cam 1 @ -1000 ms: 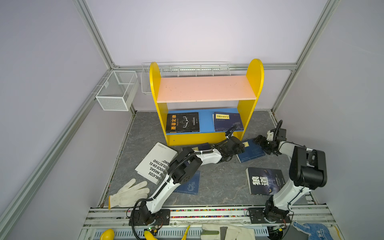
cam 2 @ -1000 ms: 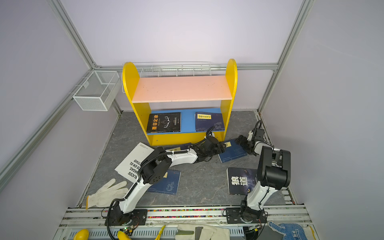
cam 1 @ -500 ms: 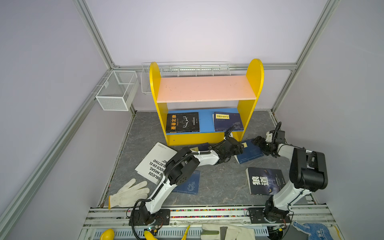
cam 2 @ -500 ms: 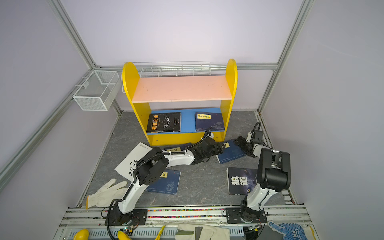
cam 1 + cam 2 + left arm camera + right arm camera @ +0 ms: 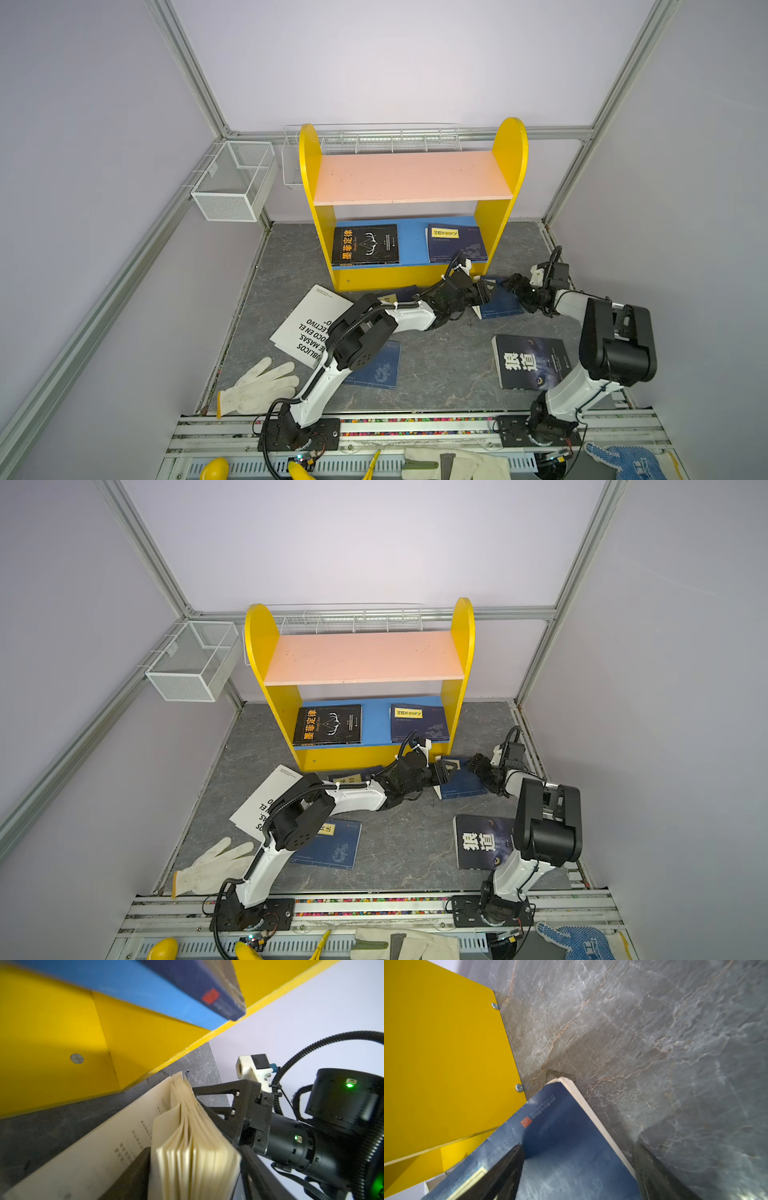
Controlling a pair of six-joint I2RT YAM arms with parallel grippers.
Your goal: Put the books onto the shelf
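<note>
Bright, even overhead light fills both top views, shadows soft. In the left wrist view the open book (image 5: 193,1147) blurs up close, shelf (image 5: 52,1022) partly shaded

Your left arm (image 5: 411,322) and right arm (image 5: 615,349) match: white link shells between black joint housings, black base plates (image 5: 328,432) at the near edge. Ribbed black cable (image 5: 353,1033) loops along the right arm, where green lights (image 5: 349,1085) glow near a white camera mount (image 5: 252,1067).

There's the small shelf with yellow round-topped side panels (image 5: 509,166), pink board up top, blue below. Black paperback with an orange title (image 5: 365,245), thin navy paperback with a yellow label (image 5: 455,245). Grey marble-veined floor mat (image 5: 436,374), white knit glove (image 5: 257,386).
</note>
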